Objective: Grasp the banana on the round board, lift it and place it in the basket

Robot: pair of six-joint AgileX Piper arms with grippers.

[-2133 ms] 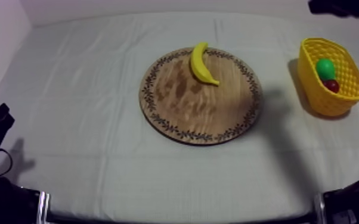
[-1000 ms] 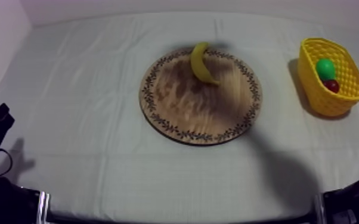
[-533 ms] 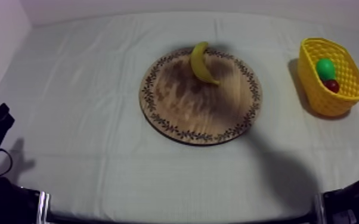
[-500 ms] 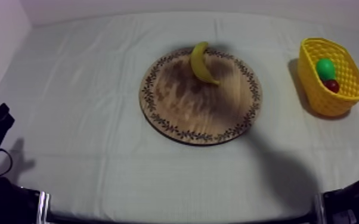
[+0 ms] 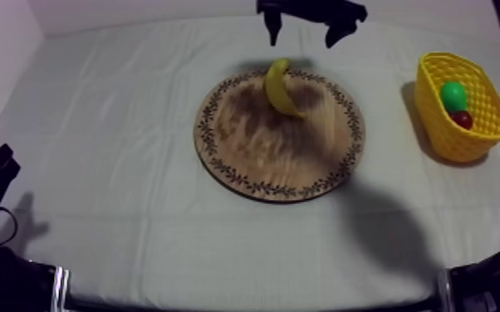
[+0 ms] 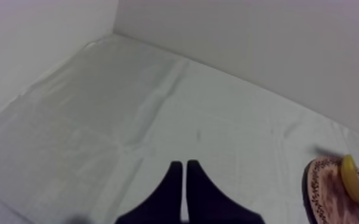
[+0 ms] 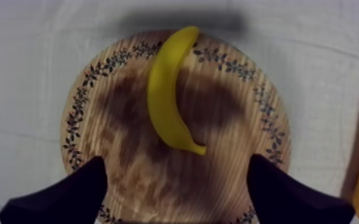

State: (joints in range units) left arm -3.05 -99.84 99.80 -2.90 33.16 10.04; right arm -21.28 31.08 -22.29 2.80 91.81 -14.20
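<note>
— Where do things stand?
— My right fingers (image 7: pixel 68 193) hang wide apart above the wooden board (image 7: pixel 77 113). The banana (image 7: pixel 167 95) lies on its far half, one end at the patterned rim. My left fingers (image 6: pixel 170 196) sit pressed together over bare surface (image 6: pixel 128 107).
— The danger?
— A curved toy (likely slick): an off-centre bite could spin it or skid it off the board. The yellow basket (image 5: pixel 436 124), well apart, holds a small red fruit (image 5: pixel 463 119) and a green fruit (image 5: pixel 453 94), so a high drop might bounce out.
</note>
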